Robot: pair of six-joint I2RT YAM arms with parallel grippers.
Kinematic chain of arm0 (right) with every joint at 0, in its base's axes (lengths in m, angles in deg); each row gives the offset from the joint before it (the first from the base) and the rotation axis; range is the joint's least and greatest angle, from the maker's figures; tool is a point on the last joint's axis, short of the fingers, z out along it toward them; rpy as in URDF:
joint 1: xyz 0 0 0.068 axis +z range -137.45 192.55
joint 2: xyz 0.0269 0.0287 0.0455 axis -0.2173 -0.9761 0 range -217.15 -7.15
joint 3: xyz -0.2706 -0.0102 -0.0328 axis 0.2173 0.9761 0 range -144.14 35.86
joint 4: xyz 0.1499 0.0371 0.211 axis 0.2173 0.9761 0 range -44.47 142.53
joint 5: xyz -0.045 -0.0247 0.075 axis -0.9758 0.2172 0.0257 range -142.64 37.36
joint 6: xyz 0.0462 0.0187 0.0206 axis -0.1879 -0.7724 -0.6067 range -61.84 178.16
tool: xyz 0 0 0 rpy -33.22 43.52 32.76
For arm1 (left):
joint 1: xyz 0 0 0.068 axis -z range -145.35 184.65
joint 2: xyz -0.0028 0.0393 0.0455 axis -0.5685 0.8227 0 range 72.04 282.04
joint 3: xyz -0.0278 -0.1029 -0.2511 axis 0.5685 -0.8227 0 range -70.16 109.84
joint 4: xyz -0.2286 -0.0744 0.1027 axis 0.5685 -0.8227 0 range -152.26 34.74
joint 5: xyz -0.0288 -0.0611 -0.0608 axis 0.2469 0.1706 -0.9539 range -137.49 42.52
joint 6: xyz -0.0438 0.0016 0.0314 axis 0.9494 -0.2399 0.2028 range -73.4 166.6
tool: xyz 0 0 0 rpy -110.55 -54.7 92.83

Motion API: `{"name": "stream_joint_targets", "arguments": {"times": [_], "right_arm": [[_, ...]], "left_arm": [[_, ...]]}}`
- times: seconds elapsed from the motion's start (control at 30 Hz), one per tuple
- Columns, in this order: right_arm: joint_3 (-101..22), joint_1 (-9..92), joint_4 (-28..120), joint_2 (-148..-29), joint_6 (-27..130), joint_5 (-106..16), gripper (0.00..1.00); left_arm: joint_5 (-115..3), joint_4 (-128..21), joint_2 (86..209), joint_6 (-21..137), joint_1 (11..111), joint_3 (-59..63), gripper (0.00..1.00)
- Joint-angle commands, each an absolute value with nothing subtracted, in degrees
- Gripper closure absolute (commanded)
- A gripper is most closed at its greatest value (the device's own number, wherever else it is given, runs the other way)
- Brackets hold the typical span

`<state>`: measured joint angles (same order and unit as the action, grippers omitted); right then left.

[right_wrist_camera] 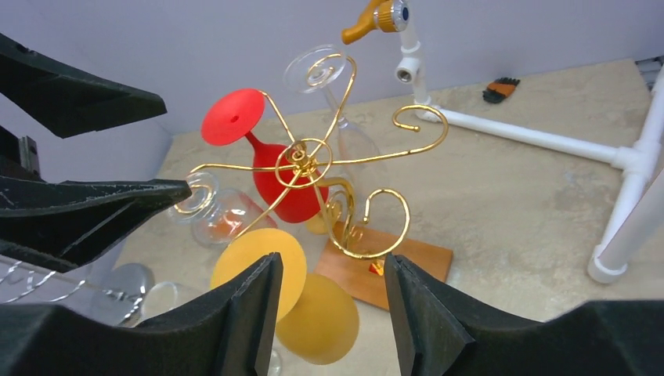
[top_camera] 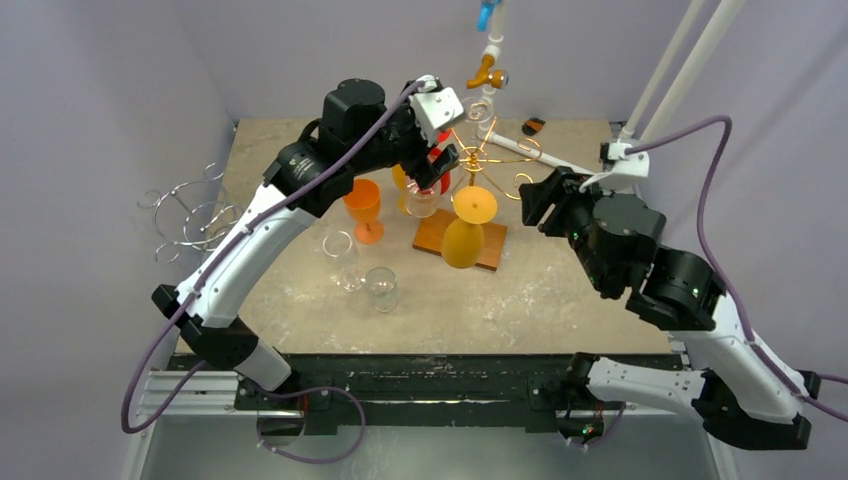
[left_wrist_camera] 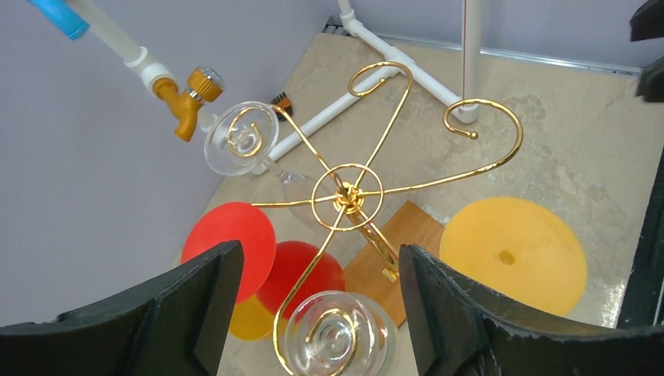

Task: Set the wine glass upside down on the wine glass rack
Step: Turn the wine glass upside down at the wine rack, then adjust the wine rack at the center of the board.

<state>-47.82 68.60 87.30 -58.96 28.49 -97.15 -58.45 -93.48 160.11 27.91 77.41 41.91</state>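
Observation:
The gold wire wine glass rack [top_camera: 473, 158] stands on a wooden base at the table's back. Several glasses hang upside down from its hooks. A clear wine glass [left_wrist_camera: 338, 337] hangs by its foot in one spiral hook, directly below my left gripper [left_wrist_camera: 319, 262]. That gripper is open above the rack, its fingers [left_wrist_camera: 196, 298] either side of the foot and apart from it. My right gripper [right_wrist_camera: 333, 270] hovers to the right of the rack [right_wrist_camera: 301, 157], open and holding nothing. A yellow glass [right_wrist_camera: 321, 317] hangs from the rack's front.
A red glass [right_wrist_camera: 266, 184] and another clear glass [left_wrist_camera: 241, 137] also hang on the rack. An orange glass [top_camera: 364, 208] and two clear glasses [top_camera: 340, 255] [top_camera: 381, 288] stand upright left of it. A silver wire rack [top_camera: 190, 215] sits at the left edge; white pipes [top_camera: 520, 148] cross the back.

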Motion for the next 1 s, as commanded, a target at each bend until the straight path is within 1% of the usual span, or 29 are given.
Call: {"name": "stream_joint_targets", "arguments": {"times": [0.0, 0.03, 0.13, 0.23, 0.37, 0.47, 0.53, 0.6, 0.73, 0.97], "right_arm": [[-52.92, 67.26, 93.36, -65.26, 30.1, -101.15, 0.42], [-53.8, 66.23, 93.64, -66.53, 30.12, -100.26, 0.42], [-55.18, 59.36, 92.66, -68.75, 30.04, -92.6, 0.42], [-55.18, 53.87, 90.95, -69.35, 30.56, -87.17, 0.42], [-54.66, 49.99, 89.72, -70.24, 31.07, -83.05, 0.43], [-53.37, 47.6, 89.12, -70.56, 31.52, -80.55, 0.48], [-52.29, 46.31, 88.64, -70.25, 31.61, -79.05, 0.52], [-51.23, 45.24, 88.32, -69.79, 31.69, -77.9, 0.55], [-49.88, 43.77, 88.23, -69.55, 32.14, -75.9, 0.57], [-47.69, 43.05, 87.56, -69.37, 32.06, -74.16, 0.56]], "left_arm": [[-61.78, -92.14, 162.19, 32.14, 77.11, 45.7, 0.25], [-62.17, -92.22, 162.72, 32.45, 77.19, 45.83, 0.26], [-62.38, -92.14, 163.88, 33.48, 77.13, 45.98, 0.37], [-62.58, -91.46, 164.39, 34.47, 77.19, 45.78, 0.43], [-62.59, -91.13, 164.99, 34.69, 77.12, 45.61, 0.57], [-63.05, -91.38, 165.69, 34.64, 77.1, 45.68, 0.7], [-63.77, -91.71, 166.18, 34.62, 77.16, 45.76, 0.75], [-64.37, -92.04, 166.81, 34.52, 77.12, 46.02, 0.76], [-65.13, -92.93, 168.37, 34.28, 77.14, 46.96, 0.77], [-66.14, -95.19, 171.56, 33.91, 77.14, 50.37, 0.71]]}}
